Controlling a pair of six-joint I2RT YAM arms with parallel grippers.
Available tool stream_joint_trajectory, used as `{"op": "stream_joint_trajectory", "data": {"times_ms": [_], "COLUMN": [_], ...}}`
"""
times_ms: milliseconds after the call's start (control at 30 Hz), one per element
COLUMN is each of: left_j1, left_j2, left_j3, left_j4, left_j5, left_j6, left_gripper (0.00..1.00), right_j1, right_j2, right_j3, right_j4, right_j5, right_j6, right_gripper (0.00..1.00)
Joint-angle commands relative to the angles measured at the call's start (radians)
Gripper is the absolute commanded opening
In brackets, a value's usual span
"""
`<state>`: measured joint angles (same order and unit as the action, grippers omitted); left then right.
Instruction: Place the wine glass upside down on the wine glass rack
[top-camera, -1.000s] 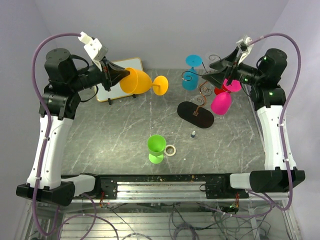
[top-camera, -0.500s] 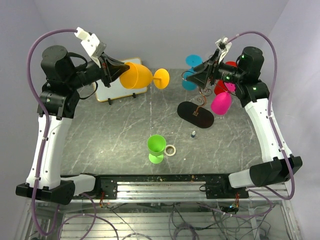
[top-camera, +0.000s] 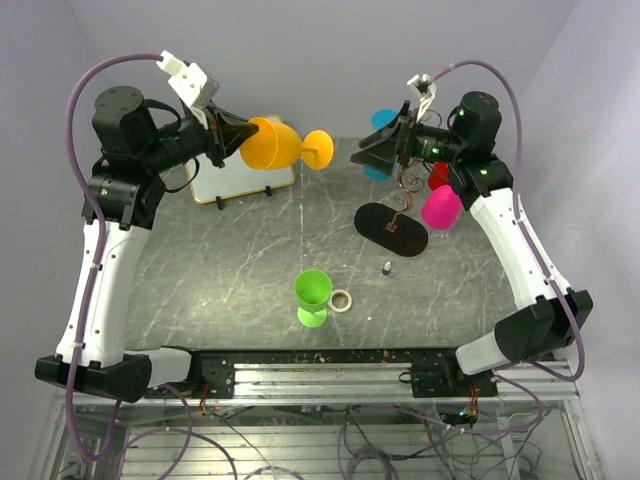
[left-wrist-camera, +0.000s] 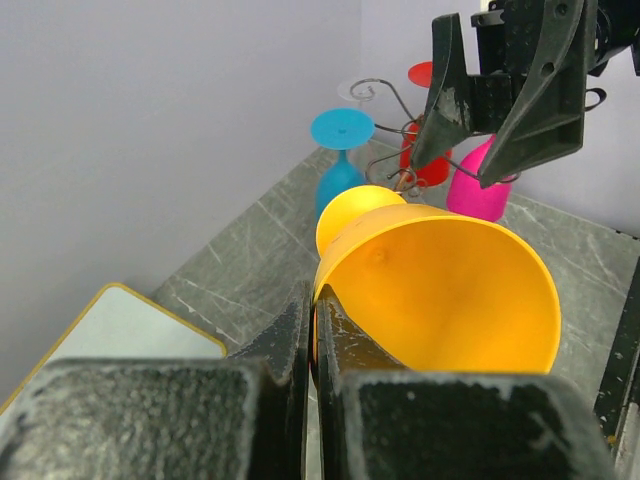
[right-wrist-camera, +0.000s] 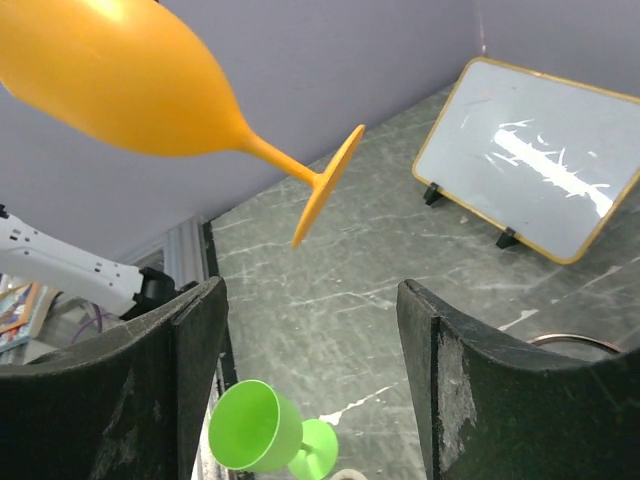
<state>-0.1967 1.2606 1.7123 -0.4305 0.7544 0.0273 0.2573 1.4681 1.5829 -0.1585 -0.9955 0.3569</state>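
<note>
My left gripper (top-camera: 245, 135) is shut on the rim of the orange wine glass (top-camera: 272, 146) and holds it sideways in the air, foot (top-camera: 320, 150) pointing right. In the left wrist view the jaws (left-wrist-camera: 315, 300) pinch the glass's rim (left-wrist-camera: 440, 280). My right gripper (top-camera: 372, 155) is open and empty, just right of the orange foot, which shows in its wrist view (right-wrist-camera: 330, 185) ahead of the gripper (right-wrist-camera: 308, 290). The wine glass rack (top-camera: 405, 185), a wire stand on a black oval base (top-camera: 392, 228), holds a blue (top-camera: 383, 121), a red (top-camera: 440, 178) and a pink glass (top-camera: 442, 208) upside down.
A green glass (top-camera: 313, 295) stands upright at the table's front centre beside a tape ring (top-camera: 342, 300). A small blue-capped item (top-camera: 387, 268) lies nearby. A whiteboard (top-camera: 225, 185) stands at the back left, below the left gripper.
My right gripper has left the rack and swung left toward the orange glass's foot. My left gripper has lifted the orange glass slightly and kept its hold.
</note>
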Motion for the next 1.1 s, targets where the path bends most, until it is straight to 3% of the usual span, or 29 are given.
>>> {"op": "stream_joint_trajectory", "data": {"times_ms": [0,367,700,1067], "left_j1": [-0.012,-0.015,-0.018,-0.023], "left_j2": [0.002,0.0,-0.001,-0.016], "left_j3": [0.023,0.007,0.001,-0.024], "left_j4": [0.033,0.012,0.003,-0.011], "left_j5": [-0.042,-0.067,-0.069,-0.076], "left_j6": [0.044,0.093,0.11,0.146], "left_gripper": [0.07,0.07,0.07,0.07], "right_j1": [0.04,0.139,0.17,0.209], "right_j2": [0.04,0.136,0.188,0.215], "right_j3": [0.039,0.131,0.178,0.209], "right_j4": [0.031,-0.024,-0.039,-0.045], "right_j5": [0.035,0.109,0.159,0.176], "right_j6": [0.058,0.031,0.034,0.034], "right_gripper": [0.67,0.59,0.39,0.24]}}
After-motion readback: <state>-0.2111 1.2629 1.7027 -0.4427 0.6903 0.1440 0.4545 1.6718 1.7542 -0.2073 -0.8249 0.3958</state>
